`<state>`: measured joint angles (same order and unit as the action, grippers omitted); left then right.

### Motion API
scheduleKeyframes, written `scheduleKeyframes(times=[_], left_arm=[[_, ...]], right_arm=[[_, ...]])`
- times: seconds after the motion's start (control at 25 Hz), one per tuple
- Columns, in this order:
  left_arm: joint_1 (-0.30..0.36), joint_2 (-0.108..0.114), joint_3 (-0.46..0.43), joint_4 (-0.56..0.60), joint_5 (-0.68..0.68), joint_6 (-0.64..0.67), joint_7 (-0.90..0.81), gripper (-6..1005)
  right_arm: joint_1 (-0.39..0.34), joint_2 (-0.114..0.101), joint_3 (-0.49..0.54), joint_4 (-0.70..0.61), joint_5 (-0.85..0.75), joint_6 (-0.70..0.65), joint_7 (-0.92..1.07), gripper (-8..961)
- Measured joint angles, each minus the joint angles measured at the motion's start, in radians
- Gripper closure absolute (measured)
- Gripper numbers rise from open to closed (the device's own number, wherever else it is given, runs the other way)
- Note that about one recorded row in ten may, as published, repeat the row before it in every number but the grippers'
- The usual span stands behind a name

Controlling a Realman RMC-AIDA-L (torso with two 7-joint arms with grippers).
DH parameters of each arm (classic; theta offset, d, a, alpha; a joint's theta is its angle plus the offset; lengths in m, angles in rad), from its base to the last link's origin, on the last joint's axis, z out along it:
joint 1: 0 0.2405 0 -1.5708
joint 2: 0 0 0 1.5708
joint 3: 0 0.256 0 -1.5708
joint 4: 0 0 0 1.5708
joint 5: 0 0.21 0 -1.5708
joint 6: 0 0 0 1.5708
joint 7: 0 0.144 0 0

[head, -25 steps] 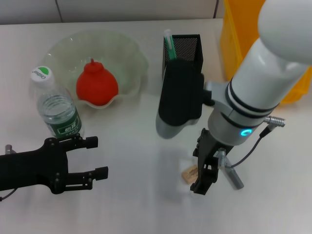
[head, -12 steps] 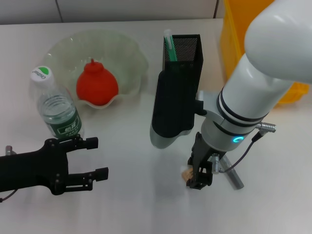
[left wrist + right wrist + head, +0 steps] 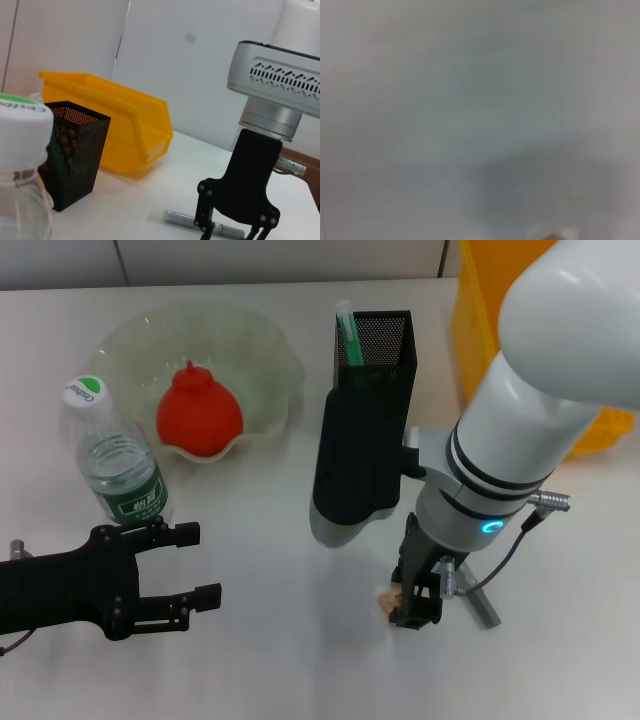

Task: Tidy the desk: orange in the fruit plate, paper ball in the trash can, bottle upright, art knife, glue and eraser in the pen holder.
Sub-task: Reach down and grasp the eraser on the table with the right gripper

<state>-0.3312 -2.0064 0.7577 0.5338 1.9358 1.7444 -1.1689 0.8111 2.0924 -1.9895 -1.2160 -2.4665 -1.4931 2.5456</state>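
Note:
My right gripper (image 3: 412, 608) is down at the table with its tip against the small tan eraser (image 3: 384, 598), which pokes out on its left side. The grey art knife (image 3: 479, 604) (image 3: 195, 220) lies just right of it. The green glue (image 3: 346, 332) stands inside the black mesh pen holder (image 3: 385, 337) (image 3: 75, 150). The orange (image 3: 198, 416) rests in the pale-green fruit plate (image 3: 262, 341). The bottle (image 3: 118, 468) stands upright, its cap (image 3: 20, 110) close in the left wrist view. My left gripper (image 3: 198, 563) hovers open in front of the bottle. No paper ball is in view.
The yellow trash can (image 3: 482, 330) (image 3: 115, 117) stands at the back right, beside the pen holder. My right arm's dark forearm casing hangs low in front of the pen holder. The right wrist view is nearly all blank table.
My right gripper moved slightly down at the eraser and partly closed. The left arm and everything else stayed put.

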Motion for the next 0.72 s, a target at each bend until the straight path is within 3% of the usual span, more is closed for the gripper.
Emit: scheduleKeyframes(times=[0.32,0.72], left_arm=[[0.001,0.002,0.000,0.000,-0.003,0.003,0.001,154],[0.007,0.005,0.000,0.001,-0.006,0.006,0.003,155]], right_arm=[[-0.019,-0.004,0.022,-0.062,-0.001,-0.044,0.000,550],[-0.069,-0.007,0.240,-0.294,-0.054,-0.181,-0.007,633]])
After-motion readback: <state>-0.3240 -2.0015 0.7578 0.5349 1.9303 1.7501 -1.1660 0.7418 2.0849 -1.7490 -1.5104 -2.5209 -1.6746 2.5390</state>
